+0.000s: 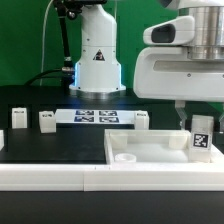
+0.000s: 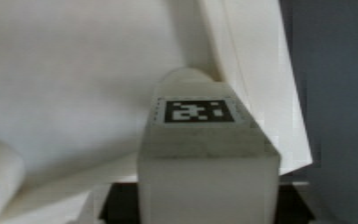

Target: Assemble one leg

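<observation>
White legs — four: one (image 1: 201, 134) at the panel (image 1: 150, 152), three loose (image 1: 46, 120).

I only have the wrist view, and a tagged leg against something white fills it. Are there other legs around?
Observer: Yes. The exterior view shows three more on the table: a far-left leg, a second leg beside it, and a third leg behind the panel.
Operator: Where on the panel is my leg?
Observer: Your leg stands upright at the panel's end on the exterior view's right.
Operator: Is the marker board close to it?
Observer: No. The marker board lies behind the panel, toward the exterior view's left.
</observation>
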Controlling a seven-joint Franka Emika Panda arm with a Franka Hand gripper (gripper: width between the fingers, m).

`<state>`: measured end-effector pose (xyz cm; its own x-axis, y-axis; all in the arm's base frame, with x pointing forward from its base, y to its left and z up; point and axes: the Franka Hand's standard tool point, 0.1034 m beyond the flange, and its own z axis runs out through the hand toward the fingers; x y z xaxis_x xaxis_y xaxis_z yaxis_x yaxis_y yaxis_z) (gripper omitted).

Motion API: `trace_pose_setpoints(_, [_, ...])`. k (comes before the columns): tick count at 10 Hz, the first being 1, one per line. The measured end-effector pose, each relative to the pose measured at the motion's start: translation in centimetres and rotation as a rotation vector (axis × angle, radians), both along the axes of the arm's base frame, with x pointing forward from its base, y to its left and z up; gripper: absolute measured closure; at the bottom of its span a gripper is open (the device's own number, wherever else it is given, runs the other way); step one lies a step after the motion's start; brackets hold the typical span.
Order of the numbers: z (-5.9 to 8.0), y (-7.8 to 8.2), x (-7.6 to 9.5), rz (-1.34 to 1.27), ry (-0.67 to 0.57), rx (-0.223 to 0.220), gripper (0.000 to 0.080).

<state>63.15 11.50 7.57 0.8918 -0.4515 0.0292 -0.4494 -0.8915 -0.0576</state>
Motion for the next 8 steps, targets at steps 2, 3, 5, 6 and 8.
trace_pose_setpoints(2, [-0.04, -0.11, -0.09, -0.224, 0.009, 0.009, 0.0509])
trace_pose_setpoints(3, [-0.06, -0.19, -0.1, -0.324, 0.011, 0.013, 0.0509])
trace_pose_setpoints(5, [-0.09, -0.33, -0.21, -0.552, 0.016, 0.025, 0.0508])
trace_pose_setpoints(6, [-0.08, -0.36, -0.26, -0.661, 0.021, 0.025, 0.0508])
trace_pose_setpoints(8, [-0.06, -0.42, -0.42, -0.88, 0.033, 0.029, 0.0508])
